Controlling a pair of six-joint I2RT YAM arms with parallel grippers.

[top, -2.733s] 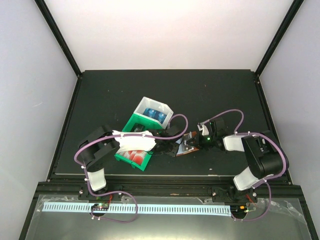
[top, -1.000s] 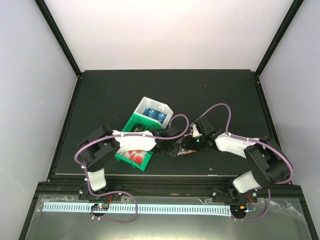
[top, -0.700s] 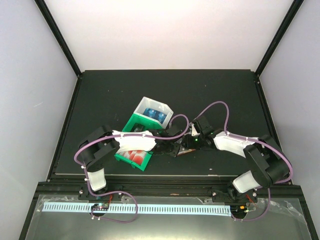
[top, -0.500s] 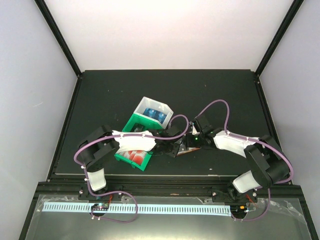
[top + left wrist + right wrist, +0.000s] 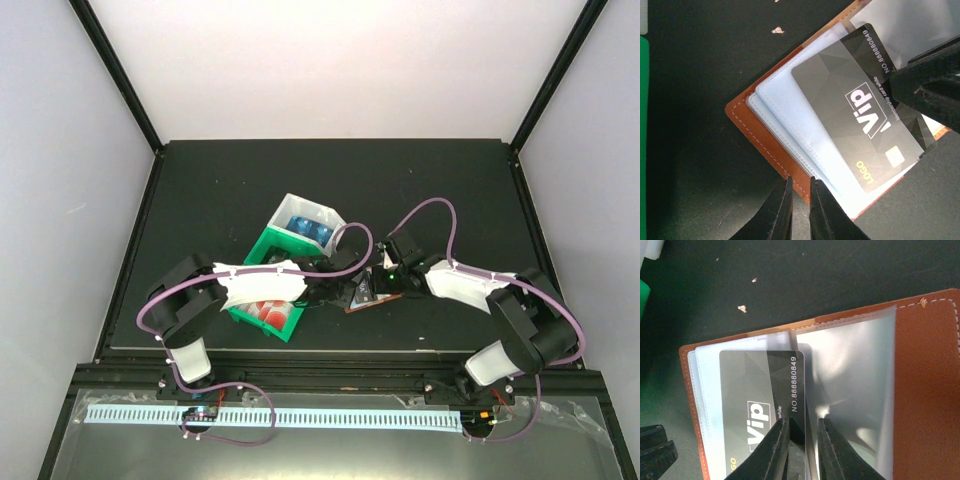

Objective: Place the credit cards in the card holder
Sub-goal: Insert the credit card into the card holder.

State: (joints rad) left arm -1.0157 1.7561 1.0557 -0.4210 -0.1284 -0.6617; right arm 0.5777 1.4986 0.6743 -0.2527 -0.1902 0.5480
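Right wrist view: right gripper (image 5: 800, 447) has its fingers part open, astride the edge of a black card (image 5: 755, 390). Card face reads "Vip", w/ "NO.888880849" along the end by the fingers. The card lies flat over the open card holder (image 5: 925, 390), brown leather w/ pale stitching, its numbered end at the fold, meeting a crinkled clear pocket (image 5: 850, 370). Can't tell if any of the card is inside a sleeve.

Left wrist view: left gripper (image 5: 800, 210) has fingers nearly together, just over the holder's stitched brown edge at the side away from the right gripper. Several clear sleeves fan out under the card. The right fingers show as dark blocks on the card's far end.

Top view: both grippers meet at the holder, which lies open on the table (image 5: 250, 180) near the near edge, approx. mid-width, slightly right of centre. Just left of it, under the left arm, sits a green-and-white tray (image 5: 262, 245), angled to the table edges. Blue cards (image 5: 305, 226) are in its far white compartment and red-and-white cards (image 5: 265, 311) in its near one. A few pale specks (image 5: 742, 308) lie on the table beside the holder.
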